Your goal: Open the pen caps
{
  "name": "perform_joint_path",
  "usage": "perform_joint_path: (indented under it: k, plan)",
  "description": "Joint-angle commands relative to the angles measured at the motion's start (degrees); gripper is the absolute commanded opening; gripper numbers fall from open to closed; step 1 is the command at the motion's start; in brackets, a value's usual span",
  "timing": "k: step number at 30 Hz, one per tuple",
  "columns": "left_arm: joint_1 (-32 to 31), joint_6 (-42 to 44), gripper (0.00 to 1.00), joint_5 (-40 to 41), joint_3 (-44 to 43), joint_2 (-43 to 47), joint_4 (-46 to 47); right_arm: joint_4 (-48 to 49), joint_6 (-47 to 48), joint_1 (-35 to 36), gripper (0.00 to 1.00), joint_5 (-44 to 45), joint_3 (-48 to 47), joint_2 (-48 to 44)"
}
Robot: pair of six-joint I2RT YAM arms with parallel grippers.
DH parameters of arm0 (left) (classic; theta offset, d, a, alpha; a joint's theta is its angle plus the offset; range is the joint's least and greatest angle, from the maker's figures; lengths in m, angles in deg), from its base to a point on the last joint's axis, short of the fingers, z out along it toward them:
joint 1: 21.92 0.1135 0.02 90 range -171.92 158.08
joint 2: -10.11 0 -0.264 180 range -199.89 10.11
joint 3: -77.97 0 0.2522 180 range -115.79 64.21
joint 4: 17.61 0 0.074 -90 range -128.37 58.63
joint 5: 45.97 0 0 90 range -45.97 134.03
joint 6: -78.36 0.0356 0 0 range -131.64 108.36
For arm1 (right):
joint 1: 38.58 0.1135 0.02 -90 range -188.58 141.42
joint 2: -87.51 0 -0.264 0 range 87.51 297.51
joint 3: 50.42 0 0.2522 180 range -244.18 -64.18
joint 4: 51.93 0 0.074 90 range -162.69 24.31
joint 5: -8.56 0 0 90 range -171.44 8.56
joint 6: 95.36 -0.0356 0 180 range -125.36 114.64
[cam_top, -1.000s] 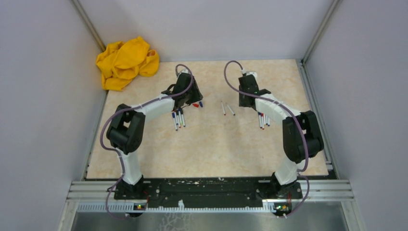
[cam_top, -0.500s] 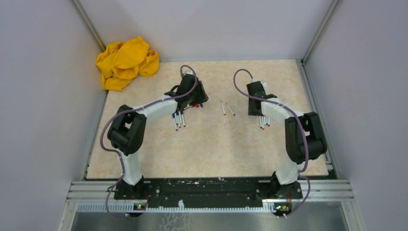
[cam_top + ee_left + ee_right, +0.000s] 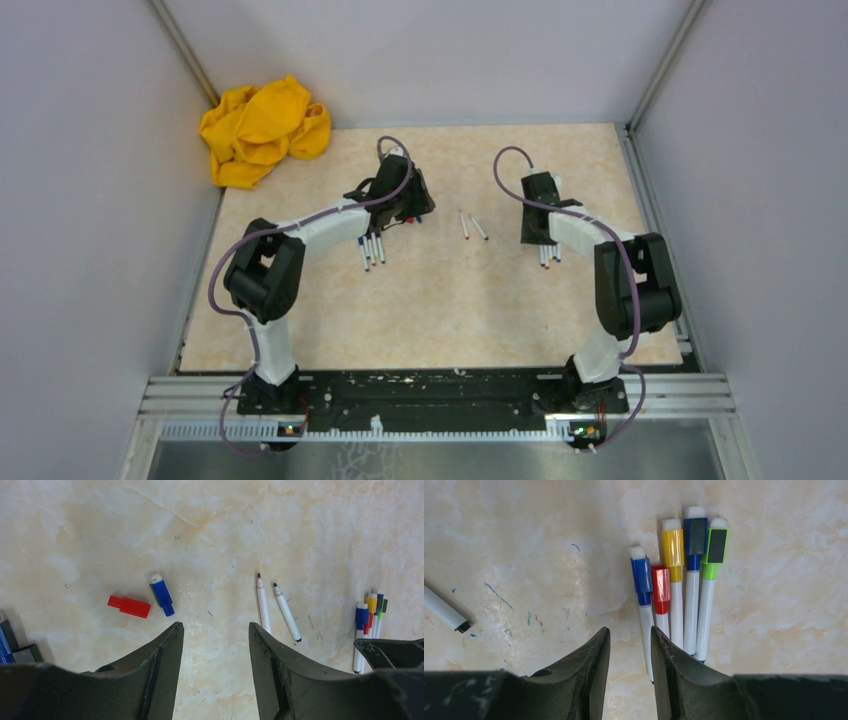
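Note:
In the left wrist view a loose red pen cap (image 3: 129, 606) and a loose blue pen cap (image 3: 161, 594) lie on the table just beyond my left gripper (image 3: 215, 626), which is open and holds nothing. Two uncapped pens (image 3: 262, 602) lie ahead of its right finger. My right gripper (image 3: 630, 630) is open with part of a capped pen in view between its fingers. It hovers over the near ends of several capped pens (image 3: 674, 600), whose caps are blue (image 3: 642, 575), red (image 3: 660, 587), yellow, blue and green. From above, the left gripper (image 3: 418, 208) and right gripper (image 3: 537, 235) flank the two uncapped pens (image 3: 472, 226).
A crumpled yellow cloth (image 3: 262, 130) lies at the back left corner. Another bunch of pens (image 3: 372, 247) lies beside the left forearm. Grey walls close in the table on three sides. One uncapped pen's end (image 3: 444, 611) shows at the left of the right wrist view.
My left gripper has opened wider and shifted slightly right, now covering the loose caps from above. My right gripper has moved right and nearer, over the capped pens.

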Motion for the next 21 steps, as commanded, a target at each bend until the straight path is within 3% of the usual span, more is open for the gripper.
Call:
perform_joint_path:
  k: [1,21]
  plan:
    - [-0.4,0.18,0.57,0.5,-1.01,1.68,0.66,2.59,-0.32,-0.6,0.34,-1.57,0.46,-0.24]
    - [-0.41,0.39,0.57,0.64,0.2,1.76,1.4,4.01,-0.45,-1.17,0.32,-2.58,2.34,1.28]
